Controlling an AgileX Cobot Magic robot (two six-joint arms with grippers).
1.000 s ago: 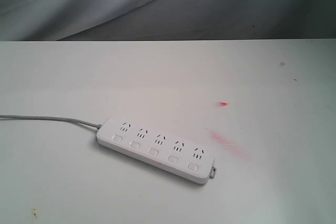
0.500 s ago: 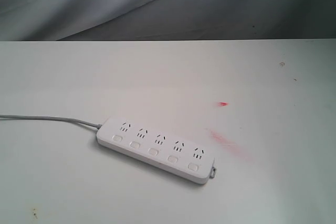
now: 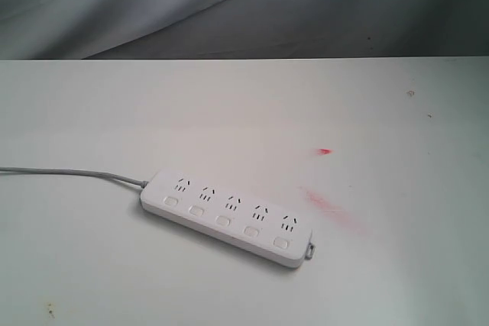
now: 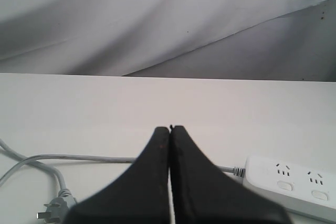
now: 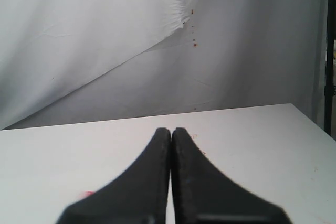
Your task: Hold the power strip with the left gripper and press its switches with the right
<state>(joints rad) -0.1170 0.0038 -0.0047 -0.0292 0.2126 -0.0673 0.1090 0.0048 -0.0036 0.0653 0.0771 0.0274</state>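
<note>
The white power strip point(image 3: 226, 216) lies flat on the white table point(image 3: 244, 112), slanting from mid-left toward the lower right. A row of small white switches point(image 3: 222, 221) runs along its near side, one under each socket group. Its grey cord point(image 3: 69, 172) trails off to the left. No arm appears in the exterior view. In the left wrist view the left gripper point(image 4: 171, 128) is shut on nothing, with the cord point(image 4: 79, 157) behind it and one end of the power strip point(image 4: 294, 184) off to the side. The right gripper point(image 5: 171, 129) is shut on nothing above bare table; the strip is out of its view.
A small red mark point(image 3: 325, 151) and a pink smear point(image 3: 332, 210) stain the table right of the strip. The cord's plug point(image 4: 52, 211) lies on the table in the left wrist view. A wrinkled grey-white cloth backdrop point(image 3: 229, 5) hangs behind the far table edge.
</note>
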